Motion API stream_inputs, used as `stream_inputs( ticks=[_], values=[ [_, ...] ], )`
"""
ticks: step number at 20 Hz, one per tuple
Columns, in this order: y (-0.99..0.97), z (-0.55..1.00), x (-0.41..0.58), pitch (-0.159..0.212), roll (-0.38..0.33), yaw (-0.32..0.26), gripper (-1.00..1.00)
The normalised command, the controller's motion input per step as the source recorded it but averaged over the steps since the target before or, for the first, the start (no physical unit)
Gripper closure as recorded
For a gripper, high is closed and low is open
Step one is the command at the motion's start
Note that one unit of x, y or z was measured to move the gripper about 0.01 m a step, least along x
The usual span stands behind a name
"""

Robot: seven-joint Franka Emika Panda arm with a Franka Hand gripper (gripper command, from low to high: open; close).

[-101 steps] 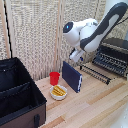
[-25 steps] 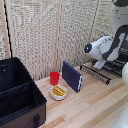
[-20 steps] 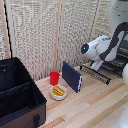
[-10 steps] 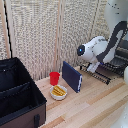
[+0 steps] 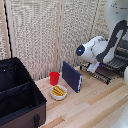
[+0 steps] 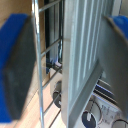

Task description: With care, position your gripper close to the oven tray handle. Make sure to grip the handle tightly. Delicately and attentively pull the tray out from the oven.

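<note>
White arm (image 5: pixel 102 47) enters from exterior view's right, bulky rounded links bent downward, black seam curving along upper link. Wrist low, round dark end cap facing exterior view's left. Gripper visible below wrist housing in exterior view. In wrist view, gripper (image 6: pixel 67 65) shows two blue fingertips (image 6: pixel 17 65) at opposite edges of picture, set wide apart, blurred by closeness. Contact with anything cannot be judged.
</note>
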Motion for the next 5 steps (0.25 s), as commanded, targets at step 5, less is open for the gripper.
stream_inputs(
  ticks=[5],
  values=[
    [0.0, 0.28, 0.145, 0.049, 0.056, 0.001, -1.0]
  ],
)
